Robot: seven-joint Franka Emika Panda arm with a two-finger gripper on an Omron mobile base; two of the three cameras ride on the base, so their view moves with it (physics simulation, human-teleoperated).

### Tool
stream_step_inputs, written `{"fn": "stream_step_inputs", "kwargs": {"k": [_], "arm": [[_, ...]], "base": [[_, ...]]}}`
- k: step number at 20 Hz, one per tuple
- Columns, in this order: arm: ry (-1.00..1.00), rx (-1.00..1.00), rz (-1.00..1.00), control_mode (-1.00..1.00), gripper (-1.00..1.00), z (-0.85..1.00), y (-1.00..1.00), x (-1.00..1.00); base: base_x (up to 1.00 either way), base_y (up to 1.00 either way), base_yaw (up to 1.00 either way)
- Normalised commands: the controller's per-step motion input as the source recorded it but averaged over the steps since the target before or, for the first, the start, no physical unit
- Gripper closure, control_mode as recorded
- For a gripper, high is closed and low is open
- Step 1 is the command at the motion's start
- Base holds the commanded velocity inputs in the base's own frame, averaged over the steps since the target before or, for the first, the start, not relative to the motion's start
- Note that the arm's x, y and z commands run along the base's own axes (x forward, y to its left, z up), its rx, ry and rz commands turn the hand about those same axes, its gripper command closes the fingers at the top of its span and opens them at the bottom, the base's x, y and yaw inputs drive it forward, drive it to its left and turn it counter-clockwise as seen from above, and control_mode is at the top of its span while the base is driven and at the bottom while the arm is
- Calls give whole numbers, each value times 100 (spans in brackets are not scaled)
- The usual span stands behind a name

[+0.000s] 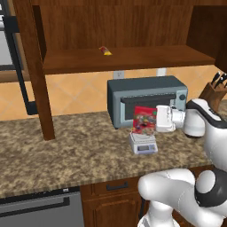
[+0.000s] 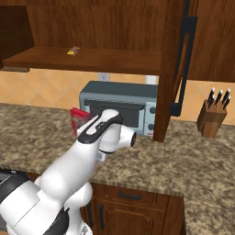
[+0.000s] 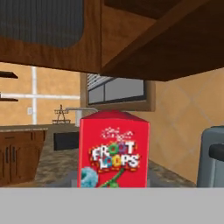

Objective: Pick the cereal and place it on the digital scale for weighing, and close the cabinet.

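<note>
The cereal point(image 1: 143, 119) is a flat red box with a colourful printed front, held upright directly above the digital scale point(image 1: 143, 143); I cannot tell whether its bottom edge touches the platform. My gripper point(image 1: 156, 119) comes in from the right and is shut on the box's right side. The hand view looks at the box's right side from close up. In the right base view my arm hides most of the cereal point(image 2: 78, 119). The cabinet point(image 1: 119, 57) above the counter stands open, with one door point(image 1: 37, 66) swung out on the left and another door point(image 2: 173, 69) on the right.
A grey-blue toaster oven point(image 1: 146, 98) stands right behind the scale. A tiny red-yellow item point(image 1: 105, 51) lies on the cabinet shelf. A knife block point(image 1: 213, 92) sits at the far right of the granite counter point(image 1: 66, 150). Drawers point(image 1: 116, 186) run below the counter edge.
</note>
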Motion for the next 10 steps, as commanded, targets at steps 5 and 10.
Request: {"fn": "stream_step_inputs", "kwargs": {"k": [5, 10], "arm": [[7, -1, 0, -100, 100, -10, -41, 25], [0, 0, 0, -100, 100, -23, -21, 0]], "base": [[0, 0, 0], [0, 0, 0]]}}
